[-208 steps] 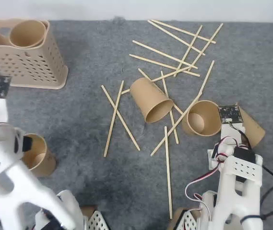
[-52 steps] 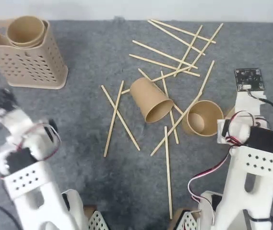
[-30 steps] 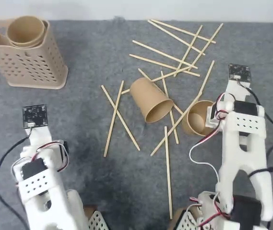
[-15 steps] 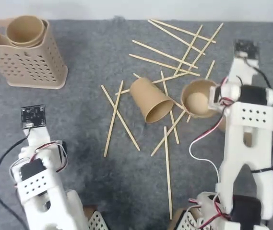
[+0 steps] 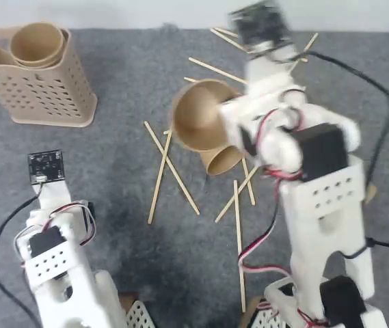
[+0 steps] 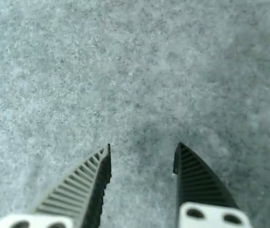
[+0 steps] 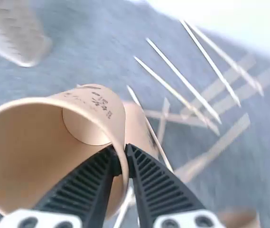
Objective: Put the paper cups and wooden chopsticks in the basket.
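Two arms work over a grey-covered table.

High view: the right hand carries a paper cup raised above the scattered wooden chopsticks. The cup's long axis is tilted, more upright than level, and its mouth is turned up toward the high camera. The basket stands well apart at the far left corner, with nested cups already inside. A second cup lies on its side just below the carried one. The left arm sits nearer the basket. Half a second earlier the carried cup hung lower and farther right, beside the chopstick pile; it has since risen and swung left. The left arm has not shifted.

Left wrist view: the left hand is moderately spread, with nothing between its fingers, over bare table covering.

Right wrist view: the right hand is closed narrowly on the cup's wall at the rim, one finger inside and one outside. The second cup shows just behind, chopsticks lie beyond, and a blurred basket corner is far off. The transfer appears to be mid-course.
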`<state>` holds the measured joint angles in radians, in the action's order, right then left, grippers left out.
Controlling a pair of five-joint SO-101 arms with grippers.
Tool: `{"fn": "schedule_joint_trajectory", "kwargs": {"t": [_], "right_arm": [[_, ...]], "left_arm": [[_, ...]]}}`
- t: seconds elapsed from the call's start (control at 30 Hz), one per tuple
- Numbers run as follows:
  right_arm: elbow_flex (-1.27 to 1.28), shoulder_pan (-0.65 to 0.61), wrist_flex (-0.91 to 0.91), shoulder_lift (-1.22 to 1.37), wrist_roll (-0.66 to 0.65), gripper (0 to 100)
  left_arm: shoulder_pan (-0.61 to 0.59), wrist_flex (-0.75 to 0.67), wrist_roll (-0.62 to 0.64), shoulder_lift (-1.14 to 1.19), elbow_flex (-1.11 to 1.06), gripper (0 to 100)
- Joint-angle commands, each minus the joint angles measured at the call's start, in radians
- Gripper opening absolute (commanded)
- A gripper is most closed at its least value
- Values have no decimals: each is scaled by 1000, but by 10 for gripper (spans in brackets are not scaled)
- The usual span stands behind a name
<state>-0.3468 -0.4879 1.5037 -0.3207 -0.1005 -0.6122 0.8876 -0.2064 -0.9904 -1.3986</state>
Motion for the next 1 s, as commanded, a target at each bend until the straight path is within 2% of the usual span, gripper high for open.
{"fn": "schedule_joint_trajectory", "kwargs": {"t": [0.0, 0.17, 0.47, 0.53, 0.67, 0.73, 0.97], "right_arm": [[-54, -91, -151, 8, -71, 8], [-97, -165, -323, 124, -120, 8], [-468, -251, -397, 496, -195, 8], [-555, -260, -358, 584, -192, 8], [-657, -266, -91, 708, -143, 8], [-683, -266, 13, 756, -123, 8], [-697, -271, 160, 880, -60, 8]], "left_arm": [[-6, -8, -8, -21, 5, 203], [-5, -8, -8, -21, 5, 203], [0, -14, -8, -21, 5, 203], [0, -15, -8, -21, 7, 203], [-15, -31, -8, -21, 18, 202], [-75, -49, 0, -21, 36, 202], [-310, -195, 301, -20, 82, 202]]}}
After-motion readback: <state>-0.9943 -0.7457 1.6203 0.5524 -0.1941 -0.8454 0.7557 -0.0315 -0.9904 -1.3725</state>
